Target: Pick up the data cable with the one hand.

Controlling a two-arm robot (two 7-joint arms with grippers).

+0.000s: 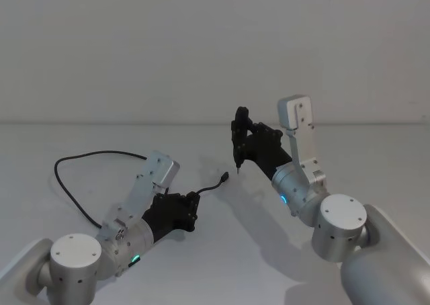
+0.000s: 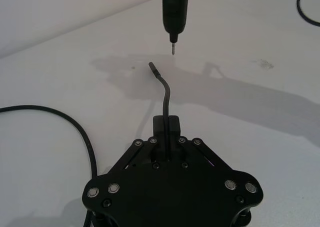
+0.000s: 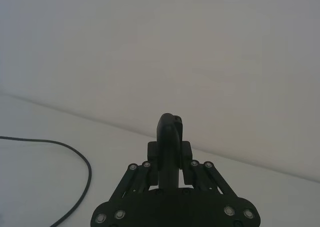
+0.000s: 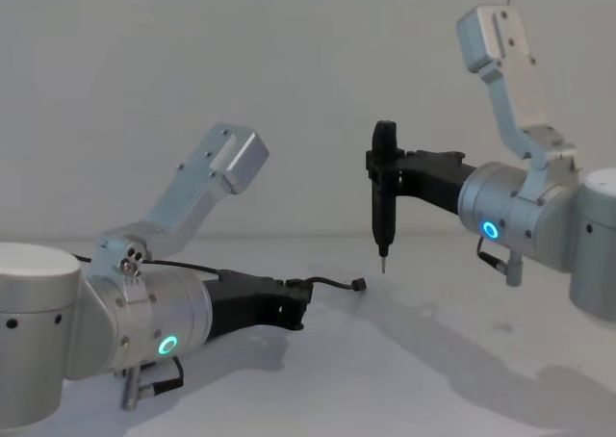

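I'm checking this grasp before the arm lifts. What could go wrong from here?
1. The left gripper pinches the data cable near one plug end, so the thin cord may slip out as it rises.
2. The rest of the cable loops across the table; it may drag or snag on the left arm when pulled.
3. The right gripper holds a pen-shaped tool tip-down just beyond the cable's free plug; a forward lift may brush it.

A plain white table fills the lower frame, meeting a bare pale wall above (soft grey shadows lie lower right)
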